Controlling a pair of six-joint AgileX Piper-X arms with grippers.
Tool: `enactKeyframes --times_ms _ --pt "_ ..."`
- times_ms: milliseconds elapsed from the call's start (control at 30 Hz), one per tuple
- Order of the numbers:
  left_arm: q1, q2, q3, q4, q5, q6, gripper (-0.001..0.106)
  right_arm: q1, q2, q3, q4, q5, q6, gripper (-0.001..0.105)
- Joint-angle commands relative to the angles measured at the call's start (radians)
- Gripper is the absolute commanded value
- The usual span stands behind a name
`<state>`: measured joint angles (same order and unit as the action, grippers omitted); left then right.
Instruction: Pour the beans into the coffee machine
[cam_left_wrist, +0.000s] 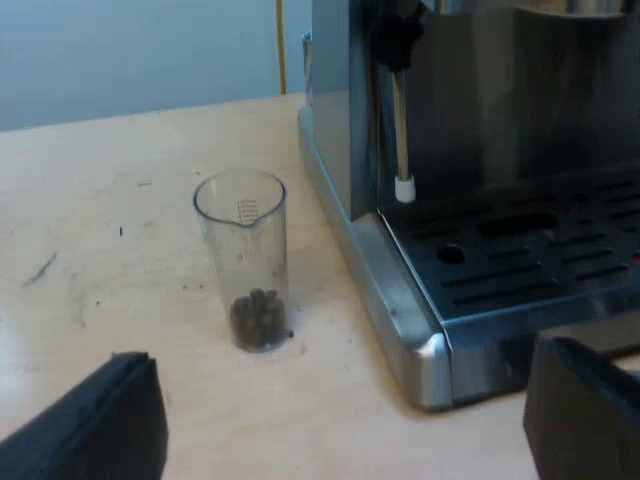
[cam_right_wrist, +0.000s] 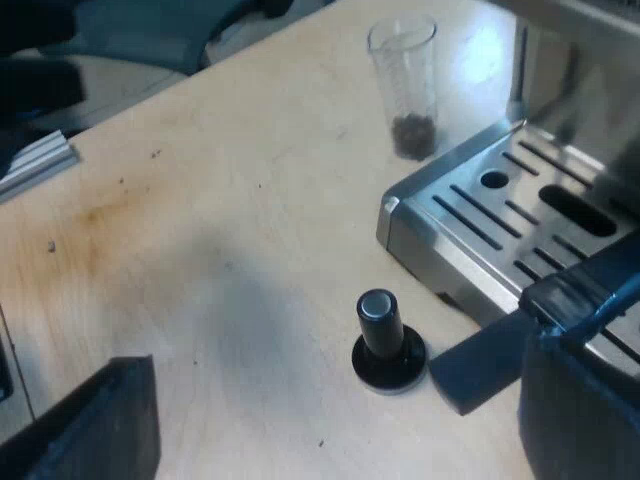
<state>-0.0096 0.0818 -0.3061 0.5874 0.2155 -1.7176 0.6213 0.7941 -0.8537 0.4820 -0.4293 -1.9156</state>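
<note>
Beans (cam_left_wrist: 260, 318) are sitting at the bottom of the measuring glass (cam_left_wrist: 241, 230), which is standing upright on the bench (cam_left_wrist: 100, 200) just beside the espresso machine (cam_left_wrist: 450, 180). The left gripper (cam_left_wrist: 345, 400) is hovering nearby, fingers apart and empty. In the right wrist view, the black-knobbed tamper (cam_right_wrist: 385, 345) is standing near the drip tray (cam_right_wrist: 470, 215) corner, and the right gripper (cam_right_wrist: 340, 400) is hanging spread apart, holding nothing.

table (cam_left_wrist: 120, 150): pale wood, scuffed | wall (cam_left_wrist: 130, 50): light blue-grey | yellow strip (cam_left_wrist: 281, 45): upright against wall
</note>
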Motion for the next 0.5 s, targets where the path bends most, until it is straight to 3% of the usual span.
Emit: enactKeyframes --times_ms 33,233,300,367,500 --pt "0.001 0.055 0.02 -0.112 -0.011 -0.003 0.085 0.002 0.023 -0.009 -0.016 -0.016 -0.01 0.079" --pt "0.001 0.237 0.041 -0.293 -0.011 -0.001 0.085 0.002 0.065 -0.009 -0.036 -0.016 -0.01 0.079" --pt "0.001 0.251 0.041 -0.299 -0.011 -0.001 0.085 0.002 0.073 -0.009 -0.047 -0.016 -0.01 0.079" --pt "0.001 0.39 0.041 -0.43 -0.011 -0.001 0.085 0.002 0.073 -0.009 -0.052 -0.016 -0.01 0.079" --pt "0.001 0.528 0.041 -0.537 -0.03 0.022 0.085 0.002 0.073 -0.009 -0.052 -0.016 -0.01 0.079"
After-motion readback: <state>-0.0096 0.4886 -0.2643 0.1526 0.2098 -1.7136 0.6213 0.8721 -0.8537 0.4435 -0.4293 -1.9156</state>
